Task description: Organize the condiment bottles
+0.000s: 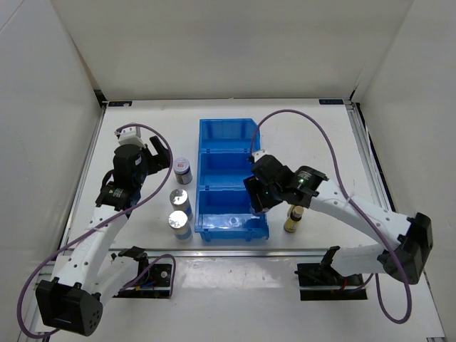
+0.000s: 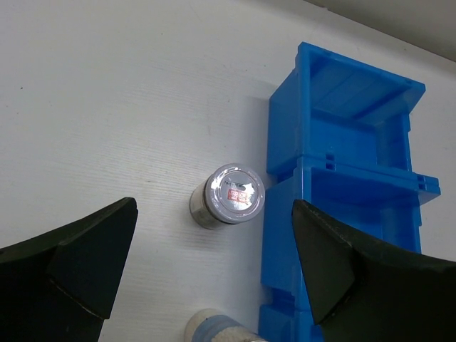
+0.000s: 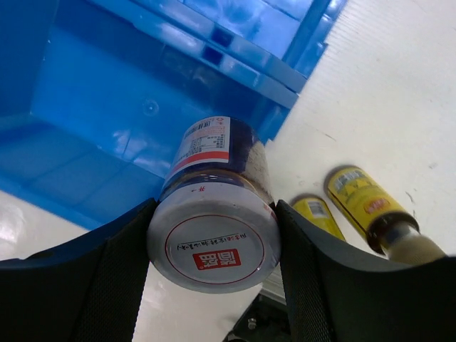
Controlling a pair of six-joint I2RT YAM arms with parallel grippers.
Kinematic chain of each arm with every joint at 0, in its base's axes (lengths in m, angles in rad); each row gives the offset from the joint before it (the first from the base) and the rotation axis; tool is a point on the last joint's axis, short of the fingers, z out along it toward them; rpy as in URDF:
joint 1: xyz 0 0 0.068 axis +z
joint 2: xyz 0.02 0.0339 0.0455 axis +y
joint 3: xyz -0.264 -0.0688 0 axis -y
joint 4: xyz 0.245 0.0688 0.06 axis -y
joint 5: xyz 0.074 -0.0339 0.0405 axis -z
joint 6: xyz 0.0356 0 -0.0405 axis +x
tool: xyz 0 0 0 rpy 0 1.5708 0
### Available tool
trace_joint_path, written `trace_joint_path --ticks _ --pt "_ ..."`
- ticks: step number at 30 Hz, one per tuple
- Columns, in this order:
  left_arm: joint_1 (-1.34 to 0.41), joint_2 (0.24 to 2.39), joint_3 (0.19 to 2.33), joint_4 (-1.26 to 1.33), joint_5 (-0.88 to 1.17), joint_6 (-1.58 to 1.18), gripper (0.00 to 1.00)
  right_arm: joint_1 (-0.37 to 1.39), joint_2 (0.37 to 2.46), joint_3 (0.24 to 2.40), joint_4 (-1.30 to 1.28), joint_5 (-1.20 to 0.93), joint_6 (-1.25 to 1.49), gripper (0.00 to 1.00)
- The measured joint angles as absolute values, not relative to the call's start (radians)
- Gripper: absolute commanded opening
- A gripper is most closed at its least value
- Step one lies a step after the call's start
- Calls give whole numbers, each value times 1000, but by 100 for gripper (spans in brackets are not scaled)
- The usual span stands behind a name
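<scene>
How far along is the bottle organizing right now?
Done: nothing visible in the blue bin yet. In hand: the right gripper holds one red-and-white jar at the bin's right side. Left: the second jar under the open left gripper, two shakers, two amber bottles.

Pretty clearly a robotics lab test cell, not anybody's kitchen: a plain white table (image 1: 164,117) boxed in by bare white panels (image 1: 235,43) on three sides, with a metal rail (image 1: 361,142) running along the edge. Two white robot arms (image 1: 356,210) are bolted at the near edge with purple cables (image 1: 285,111) looping off them. The props on it are a blue bin (image 1: 226,153) and some condiment bottles (image 1: 183,169).
</scene>
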State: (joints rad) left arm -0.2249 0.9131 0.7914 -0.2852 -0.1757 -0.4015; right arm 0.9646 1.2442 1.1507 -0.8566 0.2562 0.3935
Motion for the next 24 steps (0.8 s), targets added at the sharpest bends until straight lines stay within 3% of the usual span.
trace_joint_path --ticks 8,10,11,12,14,18,24 --pt "-225 913 791 -287 -176 -401 100 965 1439 1148 -751 226 403 0" --pt "-225 913 791 -288 -176 -401 100 965 1485 1148 -733 218 413 7" --pt "-225 913 791 -288 -176 -401 100 965 1504 1148 -725 215 418 12" --pt "-225 913 791 -288 -175 -401 100 965 1520 1148 -717 212 424 28" --pt "-225 914 791 -287 -167 -400 100 965 1554 1148 -704 208 440 43" --pt "-225 939 791 -284 -130 -389 100 965 1578 1149 -693 207 461 100" --pt "-225 1073 844 -331 -66 -363 100 965 1509 1195 -759 246 463 100"
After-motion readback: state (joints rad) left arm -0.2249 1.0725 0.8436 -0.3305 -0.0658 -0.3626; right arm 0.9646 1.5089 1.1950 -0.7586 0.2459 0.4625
